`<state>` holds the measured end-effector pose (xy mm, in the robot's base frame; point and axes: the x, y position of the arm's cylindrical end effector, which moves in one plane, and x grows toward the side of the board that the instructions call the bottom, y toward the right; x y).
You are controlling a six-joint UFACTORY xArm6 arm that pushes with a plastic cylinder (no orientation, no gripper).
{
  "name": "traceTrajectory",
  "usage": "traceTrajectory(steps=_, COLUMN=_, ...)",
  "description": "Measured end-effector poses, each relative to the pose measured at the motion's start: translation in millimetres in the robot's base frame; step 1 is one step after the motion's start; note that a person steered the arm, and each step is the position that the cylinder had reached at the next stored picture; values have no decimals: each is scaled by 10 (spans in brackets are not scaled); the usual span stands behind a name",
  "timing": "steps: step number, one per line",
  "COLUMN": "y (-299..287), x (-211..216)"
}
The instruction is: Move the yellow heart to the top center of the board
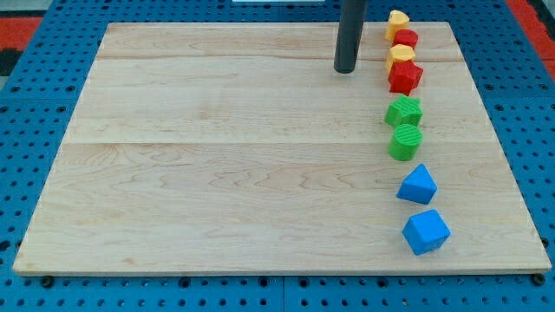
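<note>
Yellow heart [397, 21] sits at the view's top right of the wooden board [217, 156], heading a column of blocks: a red block [406, 38] touching it below, a second yellow block [401, 55], a red star [405, 77], a green star [404, 112], a green cylinder [404, 142], and two blue blocks [417, 185] [426, 231]. The rod's tip [346, 70] rests left of the red star, apart from it. The arm carries no claw. No writing is legible.

Lab bench: wooden board [217, 156] on blue pegboard [35, 130] (regular holes).
</note>
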<state>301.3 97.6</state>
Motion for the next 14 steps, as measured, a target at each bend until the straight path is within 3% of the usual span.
traceTrajectory(steps=1, y=-28, x=839)
traceTrajectory(steps=3, y=-138, x=3071)
traceTrajectory(steps=7, y=52, x=3176)
traceTrajectory(steps=9, y=1751, x=3162)
traceTrajectory(steps=10, y=2444, x=2982)
traceTrajectory(steps=11, y=2468, x=2756)
traceTrajectory(steps=12, y=2392, x=1624)
traceTrajectory(steps=14, y=1544, x=-1059)
